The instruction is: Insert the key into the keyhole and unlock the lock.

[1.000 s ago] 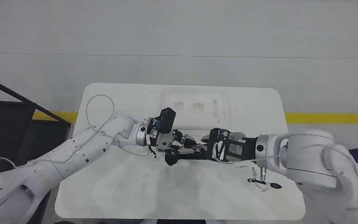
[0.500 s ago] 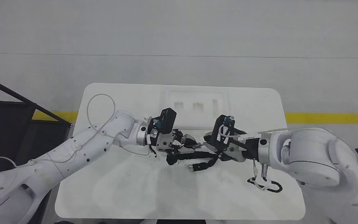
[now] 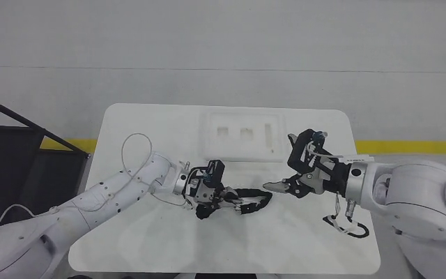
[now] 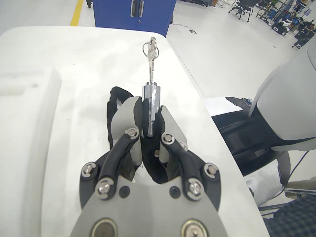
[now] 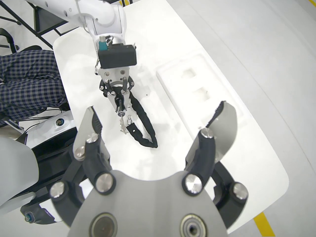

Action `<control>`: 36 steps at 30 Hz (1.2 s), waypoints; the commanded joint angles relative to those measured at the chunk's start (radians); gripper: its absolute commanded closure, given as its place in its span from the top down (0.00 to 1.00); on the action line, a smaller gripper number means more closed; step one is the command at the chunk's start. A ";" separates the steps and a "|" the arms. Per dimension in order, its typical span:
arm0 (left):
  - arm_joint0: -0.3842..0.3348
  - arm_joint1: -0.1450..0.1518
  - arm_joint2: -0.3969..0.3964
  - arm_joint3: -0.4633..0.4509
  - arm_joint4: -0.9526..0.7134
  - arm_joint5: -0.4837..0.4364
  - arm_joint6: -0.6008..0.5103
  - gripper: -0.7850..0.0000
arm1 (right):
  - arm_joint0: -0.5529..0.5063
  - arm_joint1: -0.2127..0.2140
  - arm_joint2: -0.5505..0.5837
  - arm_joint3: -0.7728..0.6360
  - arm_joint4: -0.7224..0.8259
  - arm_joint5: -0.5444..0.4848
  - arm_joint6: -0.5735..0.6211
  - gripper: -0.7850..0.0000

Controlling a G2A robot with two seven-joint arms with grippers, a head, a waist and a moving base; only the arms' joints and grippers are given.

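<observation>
Since small silver metal key [image 4: 151, 52] sits in keyhole of chrome cylinder lock [image 4: 150, 99] clamped by left gripper [image 4: 150, 114], its black fabric-sleeved chain [image 5: 145, 129] on white table [image 3: 139, 139] & right gripper [image 5: 158, 108] spread empty well apart, insertion's done, unlocking prob. too.

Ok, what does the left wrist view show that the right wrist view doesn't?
Left wrist: close up, the key seated in the chrome cylinder, the left gripper shut on that cylinder. Right wrist: the open right gripper, and the whole loop of the chain lying on the table. Both: key, cylinder, chain, left gripper, table.
</observation>
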 commanded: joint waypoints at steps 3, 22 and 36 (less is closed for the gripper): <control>0.025 -0.031 -0.003 0.031 0.041 0.003 -0.018 0.00 | -0.035 0.004 0.034 -0.010 0.002 -0.007 -0.013 1.00; -0.107 -0.067 -0.065 0.121 -0.006 0.000 0.141 1.00 | -0.115 -0.003 0.045 0.067 0.005 -0.089 -0.245 1.00; -0.337 -0.015 -0.003 0.234 -0.073 0.000 0.302 1.00 | -0.017 -0.023 -0.016 0.325 -0.065 -0.349 -0.473 1.00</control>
